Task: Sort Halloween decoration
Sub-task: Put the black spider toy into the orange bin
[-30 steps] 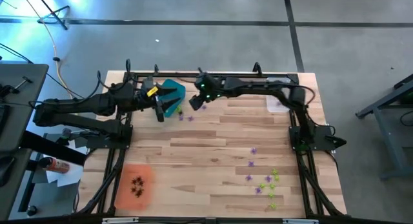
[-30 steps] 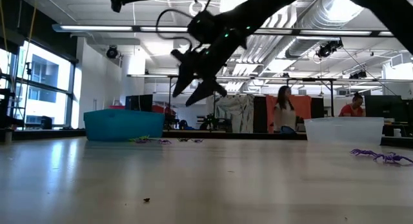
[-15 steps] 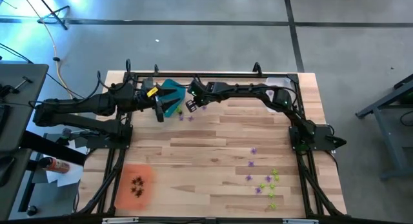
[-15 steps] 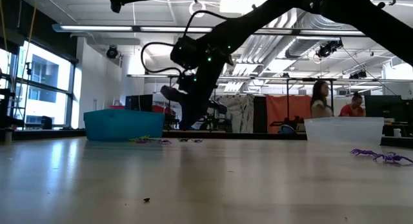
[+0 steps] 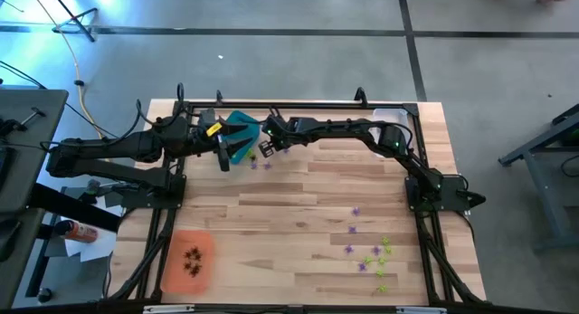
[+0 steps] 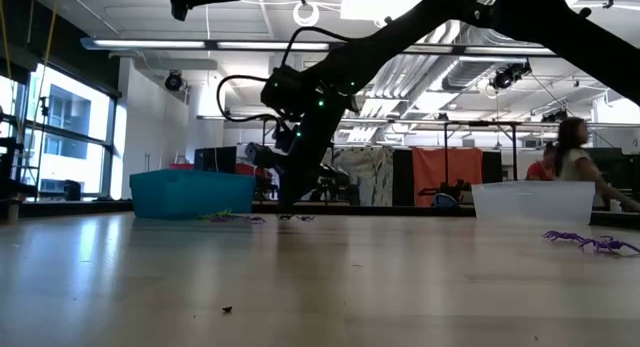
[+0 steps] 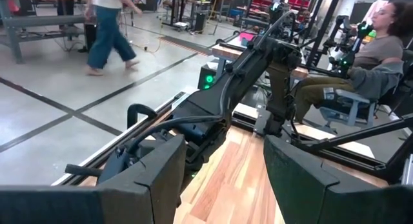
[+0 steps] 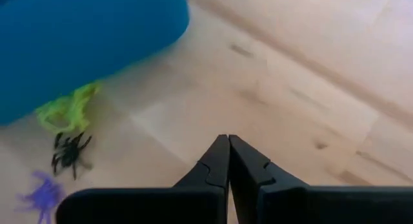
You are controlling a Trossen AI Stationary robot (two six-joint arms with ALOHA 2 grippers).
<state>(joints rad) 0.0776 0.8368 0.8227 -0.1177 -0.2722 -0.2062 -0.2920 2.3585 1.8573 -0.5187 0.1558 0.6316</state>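
Observation:
The Halloween decoration lies in scattered groups. A lime green trinket [image 8: 68, 111], a black one [image 8: 70, 152] and a purple one [image 8: 40, 192] lie on the wood beside the teal tray [image 8: 84, 37]. My right gripper [image 8: 227, 141] is shut, slanting down to the tabletop just right of that tray [image 5: 242, 131]. Nothing shows between its fingers. My left gripper [image 7: 222, 179] hangs open above the tray's left side [image 5: 226, 149], nothing between its fingers. My right gripper slants down from the table's right, its shut fingertips [image 8: 219, 150] at the bare wood a little apart from the three trinkets. Whether the tips touch the tabletop or pinch something tiny, I cannot tell.
An orange tray [image 5: 188, 258] with dark trinkets sits at the near left. A clear tray [image 5: 389, 142] stands at the far right. More purple and green trinkets [image 5: 371, 251] lie scattered at the near right. The middle of the table is bare wood.
My right gripper has come down toward the tabletop and moved left toward the teal tray, tipping more steeply down. Its fingers, spread apart a second ago, have shut.

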